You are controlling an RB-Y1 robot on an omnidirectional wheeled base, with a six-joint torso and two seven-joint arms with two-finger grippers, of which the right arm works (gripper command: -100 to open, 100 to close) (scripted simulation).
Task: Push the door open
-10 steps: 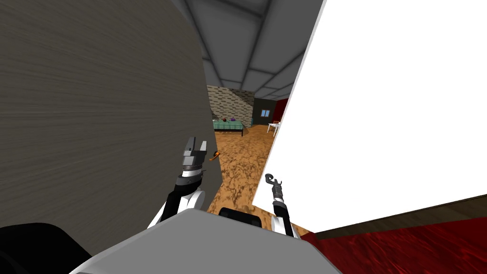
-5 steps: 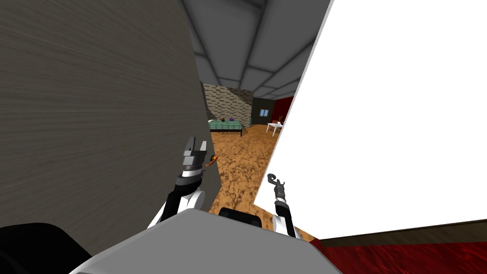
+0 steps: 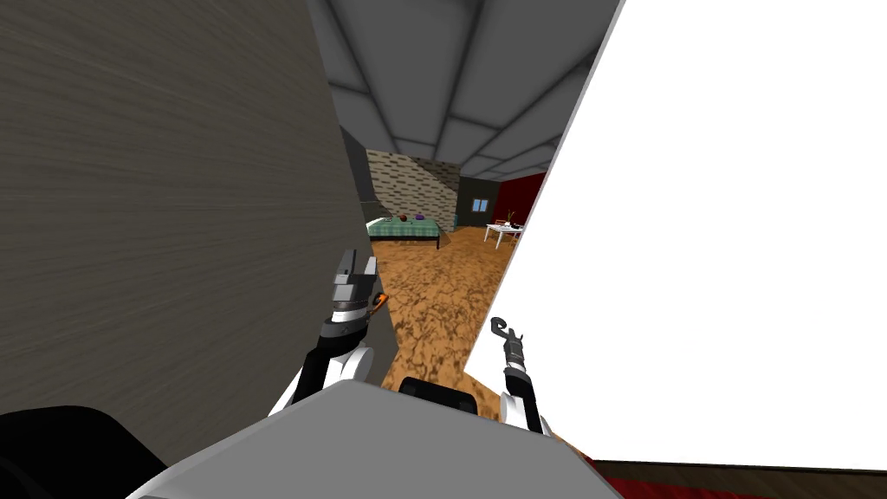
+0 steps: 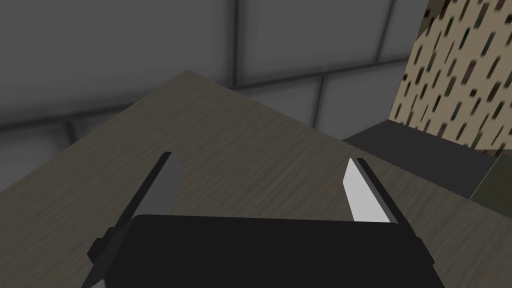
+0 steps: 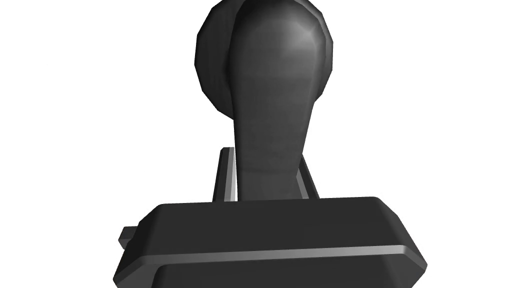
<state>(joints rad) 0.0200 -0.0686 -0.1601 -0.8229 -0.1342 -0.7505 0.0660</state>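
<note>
Timber grain covers the left side: a tall grey-brown panel [image 3: 173,217] stands close in front of the robot. The left gripper [image 3: 359,257] is raised right at the panel's near edge, its two blades spread wide with nothing between them. Seen from the wrist, they point along the grained face toward its upper corner, though I cannot tell whether they touch it. Just beside that gripper's body, a small orange piece [image 3: 378,301] sticks out by the panel's edge. Through the gap in the middle, a mottled brown floor [image 3: 437,294] runs back to a brick-patterned wall [image 3: 414,184]. A green table [image 3: 404,228] stands in front of that wall, and a small white table [image 3: 505,230] sits farther right. Next comes the right gripper [image 5: 264,155], held low and forward. Its blades stand around the dark lever handle [image 5: 272,90], one on each side of the lever's neck. That handle sits on the white door [image 3: 710,217], which takes up the whole right side, angled so its handle edge borders the gap.
</note>
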